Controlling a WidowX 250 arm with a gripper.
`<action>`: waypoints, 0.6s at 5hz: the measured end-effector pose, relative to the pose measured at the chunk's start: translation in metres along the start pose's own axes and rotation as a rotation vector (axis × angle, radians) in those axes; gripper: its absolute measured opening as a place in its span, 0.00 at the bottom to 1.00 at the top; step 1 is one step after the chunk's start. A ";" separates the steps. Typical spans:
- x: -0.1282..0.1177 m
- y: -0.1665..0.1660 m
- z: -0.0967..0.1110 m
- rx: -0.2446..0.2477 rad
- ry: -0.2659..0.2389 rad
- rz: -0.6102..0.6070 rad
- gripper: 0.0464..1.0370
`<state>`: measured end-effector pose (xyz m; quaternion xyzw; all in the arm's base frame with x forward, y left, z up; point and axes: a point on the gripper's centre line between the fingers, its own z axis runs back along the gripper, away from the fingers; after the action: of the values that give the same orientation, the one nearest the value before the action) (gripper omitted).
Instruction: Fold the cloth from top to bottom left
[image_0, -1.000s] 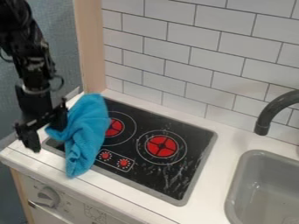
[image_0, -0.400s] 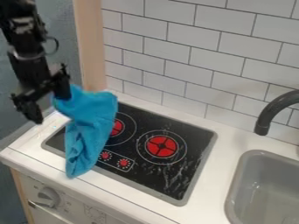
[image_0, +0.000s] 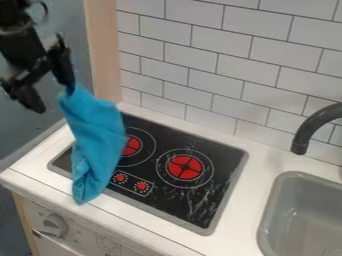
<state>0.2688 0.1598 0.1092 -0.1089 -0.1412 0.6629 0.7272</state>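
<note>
Gripper (image_0: 53, 98): upper left, fingers spread wide. The blue cloth (image_0: 97, 127) hangs from one fingertip—the exact contact is hard to make out. Its lower end lies at the counter's (image_0: 150, 220) front edge. The cloth partly hides the left burner (image_0: 132, 145); the sink (image_0: 280, 182) is cut off at right.

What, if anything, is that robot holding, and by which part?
The blue cloth hangs by its upper end from one finger of the open gripper, seemingly caught, not pinched.
</note>
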 end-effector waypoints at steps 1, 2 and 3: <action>-0.002 -0.004 0.007 -0.031 0.009 -0.003 0.96; 0.000 0.000 0.005 -0.005 0.001 -0.016 0.96; 0.000 0.000 0.005 -0.004 0.002 -0.017 0.96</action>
<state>0.2670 0.1596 0.1137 -0.1099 -0.1427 0.6561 0.7329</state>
